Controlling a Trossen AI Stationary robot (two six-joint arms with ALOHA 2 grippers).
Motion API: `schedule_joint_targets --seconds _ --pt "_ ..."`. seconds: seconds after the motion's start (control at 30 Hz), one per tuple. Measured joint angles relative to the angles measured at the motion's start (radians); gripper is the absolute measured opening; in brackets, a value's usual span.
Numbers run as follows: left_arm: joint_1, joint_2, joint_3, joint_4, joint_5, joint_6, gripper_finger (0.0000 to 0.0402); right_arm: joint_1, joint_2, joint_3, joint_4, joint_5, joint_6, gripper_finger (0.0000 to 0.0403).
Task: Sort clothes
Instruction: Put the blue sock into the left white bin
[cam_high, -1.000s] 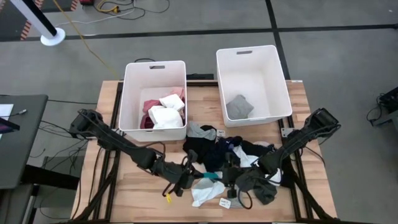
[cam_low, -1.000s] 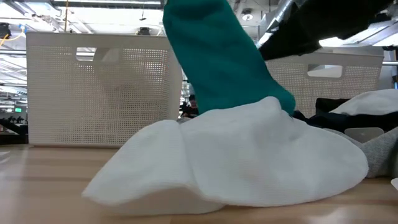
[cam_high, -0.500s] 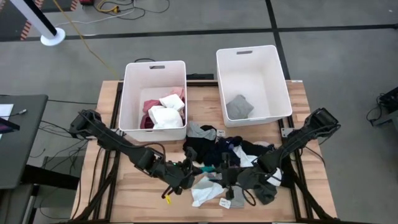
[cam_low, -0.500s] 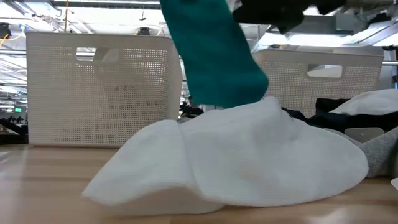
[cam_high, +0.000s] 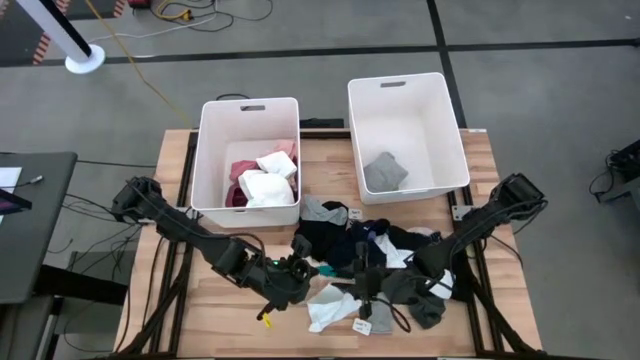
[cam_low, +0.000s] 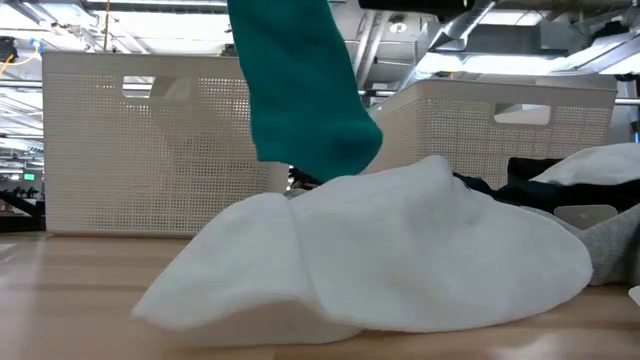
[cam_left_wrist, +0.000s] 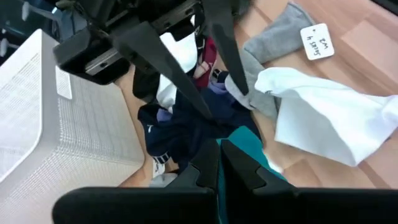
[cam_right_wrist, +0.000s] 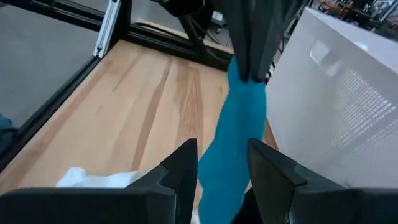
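A teal garment (cam_high: 325, 270) hangs from my left gripper (cam_high: 303, 272), which is shut on it over the near middle of the table. In the low view the teal garment (cam_low: 300, 90) dangles with its lower end close over a white garment (cam_low: 400, 250) lying flat on the wood. My right gripper (cam_high: 363, 287) stands open just to the right, pointing at the teal garment (cam_right_wrist: 233, 143), which shows in front of its fingers. A pile of dark, white and grey clothes (cam_high: 365, 240) lies behind both grippers. My left gripper pinches the teal garment's upper end (cam_right_wrist: 246, 87) between its two fingers. The fingers (cam_right_wrist: 252, 43) come slanting down from the table's left side. The garment hangs slack below them, bunched at the hold; whether its lower end touches the white garment I cannot tell.
Two white bins stand at the far side: the left bin (cam_high: 210, 150) holds pink and white clothes, the right bin (cam_high: 455, 120) one grey piece. A grey garment (cam_high: 422, 308) and a paper tag (cam_high: 362, 326) lie near the front edge. Bare wood is at the near left.
My left gripper has risen and drawn slightly toward the table's left, carrying the teal garment, whose hanging end has swung leftward over the white garment. My right gripper has lifted a little and rolled, staying open.
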Motion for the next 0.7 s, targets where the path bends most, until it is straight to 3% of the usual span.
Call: schedule_joint_targets --seconds 0.53,0.7 --pt "-0.012 0.0 0.016 0.066 -0.037 0.081 0.0001 -0.056 0.0 0.003 0.002 -0.073 0.022 0.0154" --pt "-0.012 0.0 0.036 0.066 -0.04 0.108 0.0001 -0.07 0.0 0.003 0.002 -0.071 0.021 0.0131"
